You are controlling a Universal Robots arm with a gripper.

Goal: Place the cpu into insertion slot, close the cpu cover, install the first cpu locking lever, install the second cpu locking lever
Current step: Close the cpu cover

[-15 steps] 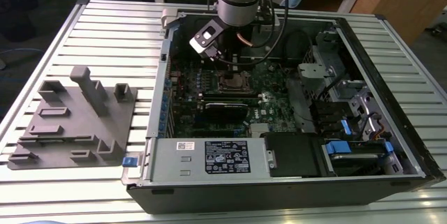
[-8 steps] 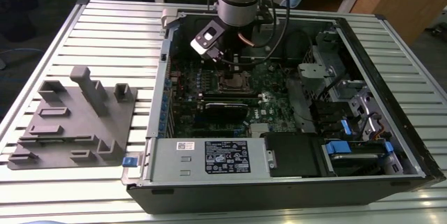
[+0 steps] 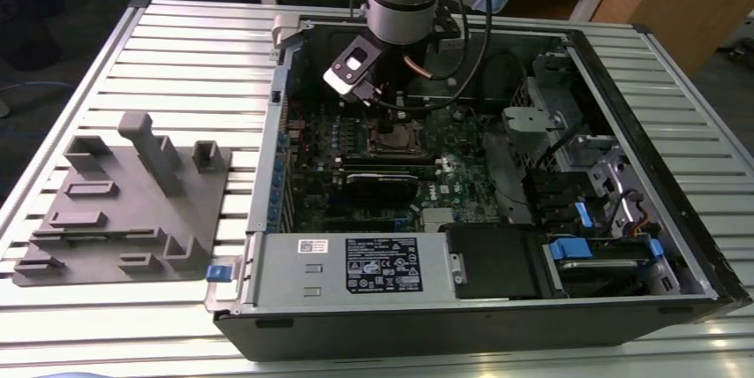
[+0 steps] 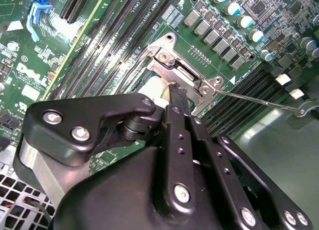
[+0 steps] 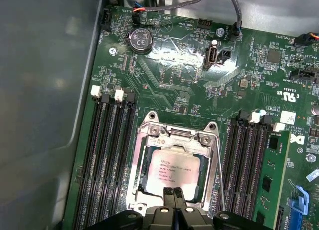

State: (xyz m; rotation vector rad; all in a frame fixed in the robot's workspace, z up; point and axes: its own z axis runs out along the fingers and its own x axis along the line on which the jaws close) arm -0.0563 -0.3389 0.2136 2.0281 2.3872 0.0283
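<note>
1. Spanning the counter from its middle to the edge at the exterior view's right, the open computer case walls the arm in, so free room lies mostly above.
2. On the motherboard, the insertion slot sits between memory slots.
3. The cpu cover lies down around the seated cpu.
4. The gripper, its fingers narrow and holding nothing, hangs over the cover's edge; a slip could scrape the chip.
5. One locking lever juts out, seemingly unlatched, and may snag.
</note>
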